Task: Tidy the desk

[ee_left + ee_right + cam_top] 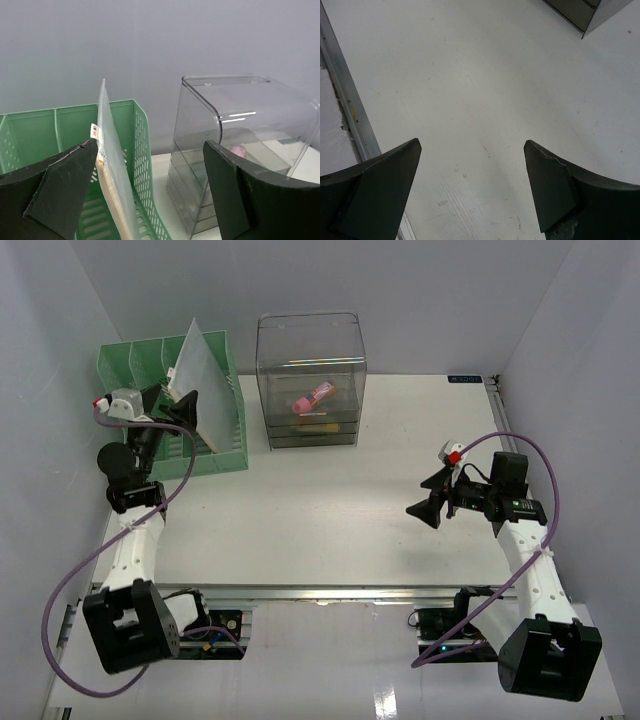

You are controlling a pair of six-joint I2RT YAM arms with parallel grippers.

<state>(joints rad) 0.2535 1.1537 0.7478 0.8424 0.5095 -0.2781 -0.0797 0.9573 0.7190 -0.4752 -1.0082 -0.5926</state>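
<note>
We note both sets of fingers spread: left gripper straddling the upright clear sleeve in the green rack at the far-left corner of the desk, right gripper above its right side.

Desk: large white rectangular tabletop, flat, level, matte finish. Silver aluminium rail runs full length of near long edge. Right wrist view: surface lightly speckled and scuffed, rail along left side, small dark spots on it.
</note>
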